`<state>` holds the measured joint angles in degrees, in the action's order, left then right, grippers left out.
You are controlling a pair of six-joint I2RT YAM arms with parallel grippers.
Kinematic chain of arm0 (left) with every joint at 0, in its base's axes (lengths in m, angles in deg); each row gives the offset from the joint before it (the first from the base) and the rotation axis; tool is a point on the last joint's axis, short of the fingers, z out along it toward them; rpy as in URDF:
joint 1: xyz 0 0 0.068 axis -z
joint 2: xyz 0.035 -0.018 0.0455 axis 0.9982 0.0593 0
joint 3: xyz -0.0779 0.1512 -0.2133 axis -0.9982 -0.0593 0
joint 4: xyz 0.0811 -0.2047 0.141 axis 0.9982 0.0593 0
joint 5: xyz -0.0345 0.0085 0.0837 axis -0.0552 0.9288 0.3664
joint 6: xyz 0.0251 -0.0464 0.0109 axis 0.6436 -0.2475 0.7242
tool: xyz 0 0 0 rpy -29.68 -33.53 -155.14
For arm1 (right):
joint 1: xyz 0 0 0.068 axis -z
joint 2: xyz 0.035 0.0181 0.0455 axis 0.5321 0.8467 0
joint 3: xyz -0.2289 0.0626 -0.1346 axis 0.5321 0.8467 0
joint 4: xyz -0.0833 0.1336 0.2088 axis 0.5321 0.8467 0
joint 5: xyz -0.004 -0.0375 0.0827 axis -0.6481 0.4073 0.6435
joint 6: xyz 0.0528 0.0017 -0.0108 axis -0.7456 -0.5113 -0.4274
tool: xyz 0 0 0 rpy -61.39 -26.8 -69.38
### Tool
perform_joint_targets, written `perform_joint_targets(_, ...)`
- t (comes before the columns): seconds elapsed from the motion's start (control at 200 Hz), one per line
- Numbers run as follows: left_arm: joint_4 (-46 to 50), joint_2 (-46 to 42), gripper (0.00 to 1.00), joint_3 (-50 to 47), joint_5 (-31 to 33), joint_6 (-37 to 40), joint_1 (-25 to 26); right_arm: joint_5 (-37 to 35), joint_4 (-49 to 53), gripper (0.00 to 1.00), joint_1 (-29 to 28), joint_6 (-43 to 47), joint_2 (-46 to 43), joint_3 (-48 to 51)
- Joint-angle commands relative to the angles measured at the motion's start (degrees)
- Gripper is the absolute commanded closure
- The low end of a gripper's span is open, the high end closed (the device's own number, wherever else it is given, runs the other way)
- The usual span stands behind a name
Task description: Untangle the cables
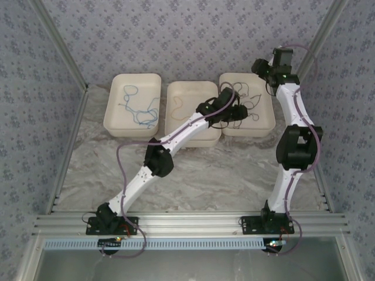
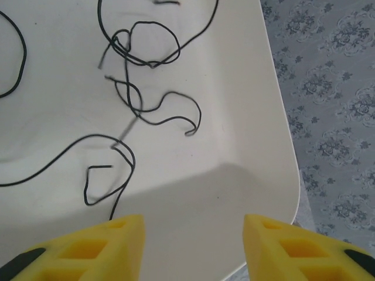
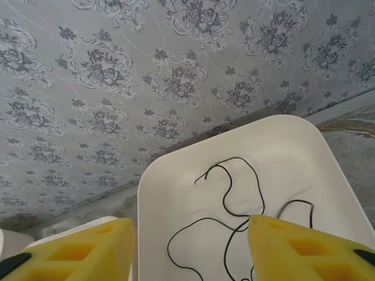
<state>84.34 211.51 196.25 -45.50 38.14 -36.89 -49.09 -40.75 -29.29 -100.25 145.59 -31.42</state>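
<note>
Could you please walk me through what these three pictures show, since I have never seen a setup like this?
These are two white robot arms bolted at the near edge of a marble-look table. The overhead picture looks down on both; the other two come from cameras on each wrist, with yellow fingers at the bottom. Three white trays stand at the back: the left tray holds a blue cable, the middle tray a tan cable, the right tray tangled black cables. The left tool and right tool are both above the right tray, fingers apart, holding nothing.
</note>
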Motion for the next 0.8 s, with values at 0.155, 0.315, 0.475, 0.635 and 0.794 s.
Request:
perform_joint_targets(0.155, 10.9, -10.5, 0.49, 1.7, 8.6, 4.7, 4.2, -0.7, 2.2, 0.43, -0.6, 1.7, -9.0, 0.2)
perform_joint_targets(0.315, 19.2, -19.7, 0.47, -2.5, 22.4, 6.5, 7.8, -3.9, -3.8, 0.42, -1.4, 1.8, -23.1, 14.5)
perform_joint_targets(0.475, -0.7, -45.0, 0.45, -41.1, 26.5, 6.9, 8.7, -8.3, -8.8, 0.38, -3.7, 2.6, -40.8, 34.4)
perform_joint_targets(0.635, -13.8, -71.7, 0.37, -77.4, 29.1, 3.8, 5.0, -15.0, -5.3, 0.0, -5.3, 3.9, -56.9, 50.3)
perform_joint_targets(0.794, -11.9, -96.3, 0.01, -101.6, 33.3, 3.8, 0.1, -21.1, -0.8, 0.0, -6.9, 5.8, -73.2, 66.1)
